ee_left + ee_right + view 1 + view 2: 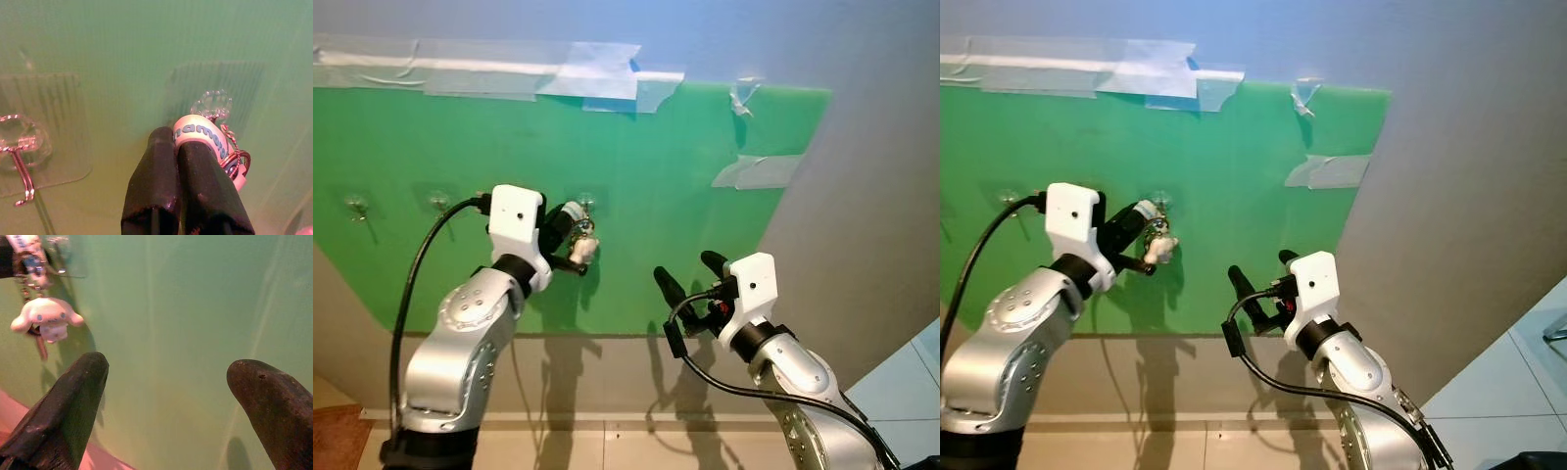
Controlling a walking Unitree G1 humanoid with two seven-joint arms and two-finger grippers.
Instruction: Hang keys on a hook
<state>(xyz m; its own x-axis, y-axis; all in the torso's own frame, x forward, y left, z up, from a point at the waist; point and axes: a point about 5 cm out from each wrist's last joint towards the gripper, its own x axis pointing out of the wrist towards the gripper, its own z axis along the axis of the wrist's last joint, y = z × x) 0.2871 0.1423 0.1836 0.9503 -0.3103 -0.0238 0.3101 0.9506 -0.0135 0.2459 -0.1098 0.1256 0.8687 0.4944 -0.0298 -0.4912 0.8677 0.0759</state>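
While the left tool point(576, 238) clamps the keys point(210, 142), it holds them just in front of the green board point(656, 196), at the clear hook point(586, 203) on the wall. From the wrist you can see its two black fingers point(168, 181) shut tight together on the white tag with blue lettering, a red ring and small chain showing just beside them, and the hook's round clear knob point(211, 104) just past the tag. A little white plush charm point(46, 318) dangles below the bunch, apart from the board. Further to the robot's left, two more hooks point(438, 203) sit on the board, one with a bare metal prong point(19, 176). Over on the other side, the right tool point(690, 279) hangs lower and to the right, near the board's bottom edge, fingers spread wide and holding nothing. Strips of tape point(597, 83) fix the board along its top.
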